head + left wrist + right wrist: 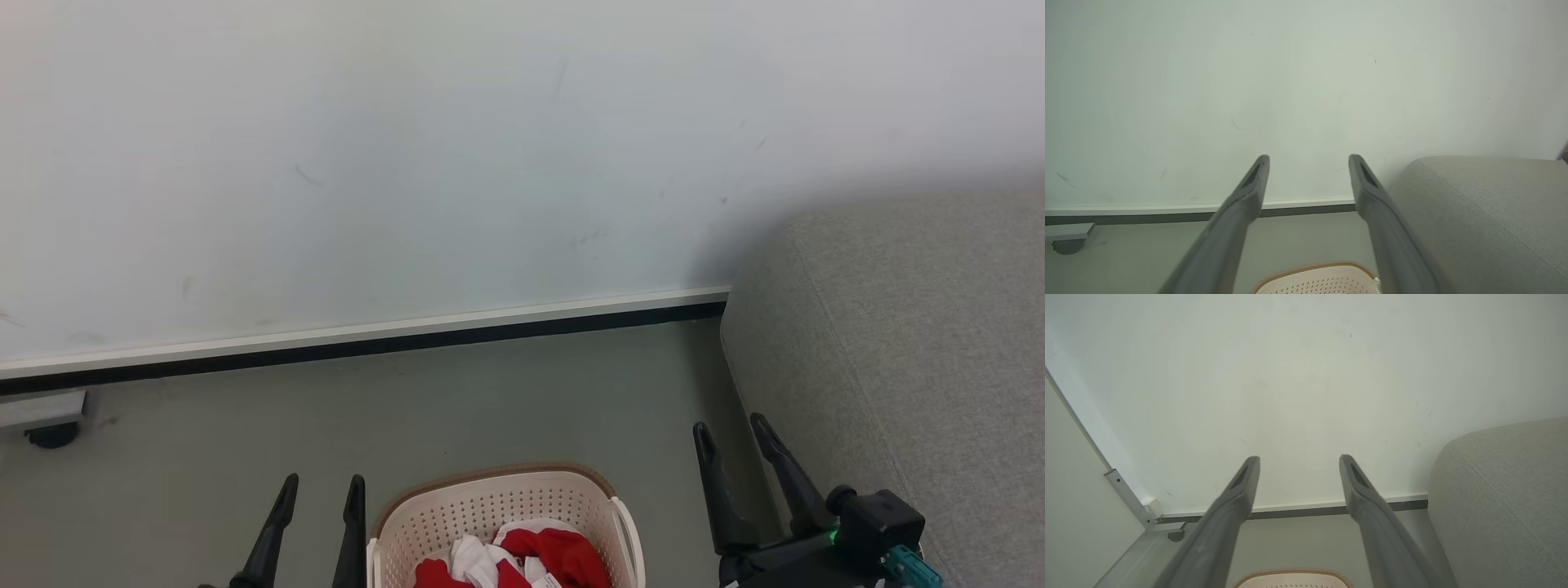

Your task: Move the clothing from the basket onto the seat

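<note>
The cream basket with a brown rim stands on the floor at the bottom centre of the head view. Red and white clothing lies inside it. The grey seat fills the right side. My left gripper stands open just left of the basket, empty. To the basket's right, beside the seat's edge, my right gripper is open and empty too. In the left wrist view the open gripper points at the wall above the basket's rim, with the seat to the right. The right wrist view shows its gripper open above the basket's rim beside the seat.
A pale wall with a white and black skirting strip stands close behind the basket. At the far left a grey panel on a dark caster rests on the grey-green floor.
</note>
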